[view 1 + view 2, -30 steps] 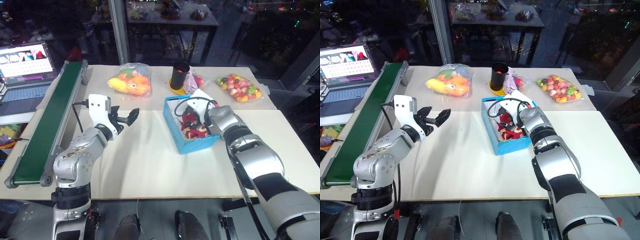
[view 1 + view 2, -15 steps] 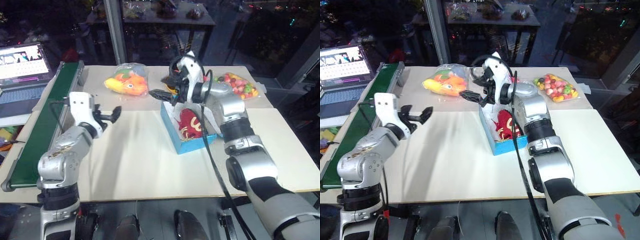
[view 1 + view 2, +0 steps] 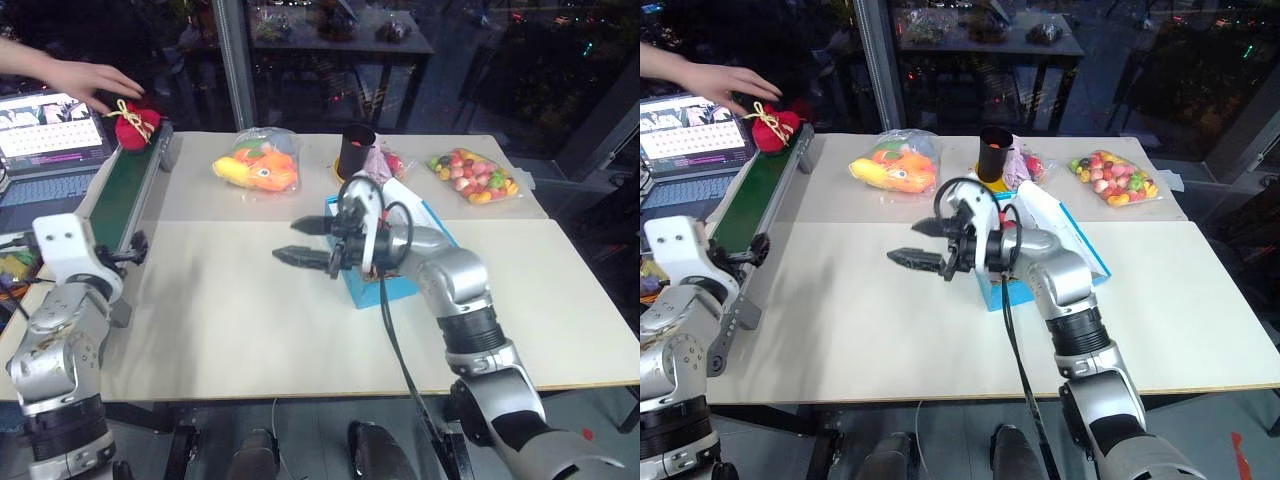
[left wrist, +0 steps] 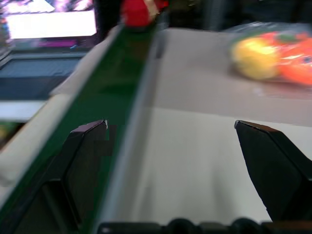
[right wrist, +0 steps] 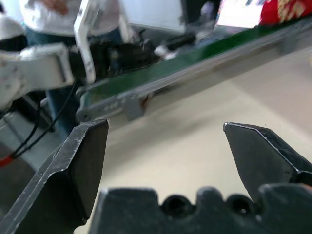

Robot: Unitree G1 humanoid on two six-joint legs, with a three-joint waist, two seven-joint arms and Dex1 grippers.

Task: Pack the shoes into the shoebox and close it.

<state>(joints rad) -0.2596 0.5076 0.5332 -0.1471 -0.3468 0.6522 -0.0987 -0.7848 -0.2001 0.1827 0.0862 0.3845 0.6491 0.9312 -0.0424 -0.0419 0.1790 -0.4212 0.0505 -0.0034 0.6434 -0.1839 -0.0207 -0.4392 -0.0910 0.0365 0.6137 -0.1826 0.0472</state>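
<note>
A red shoe (image 3: pixel 132 123) with a yellow bow lies on the far end of the green conveyor belt (image 3: pixel 118 203), and a person's hand (image 3: pixel 88 78) rests right behind it. The cyan shoebox (image 3: pixel 1089 250) stands open at mid-table, largely hidden behind my right arm; I cannot see into it. My right gripper (image 3: pixel 300 243) hangs open and empty over the bare table left of the box, pointing toward the belt. Beside the belt's near half, my left gripper (image 4: pixel 170 123) is open and empty, with the shoe (image 4: pixel 139 9) far ahead of it.
A laptop (image 3: pixel 50 118) sits left of the belt. Along the back of the table are an orange-yellow toy in a clear bag (image 3: pixel 258 166), a black cup (image 3: pixel 357 150) and a bag of coloured sweets (image 3: pixel 476 175). A glass wall stands behind.
My right gripper has left the shoebox and swung left over the table. The left gripper has moved left to the belt. A person's hand has brought a red shoe to the belt's far end.
</note>
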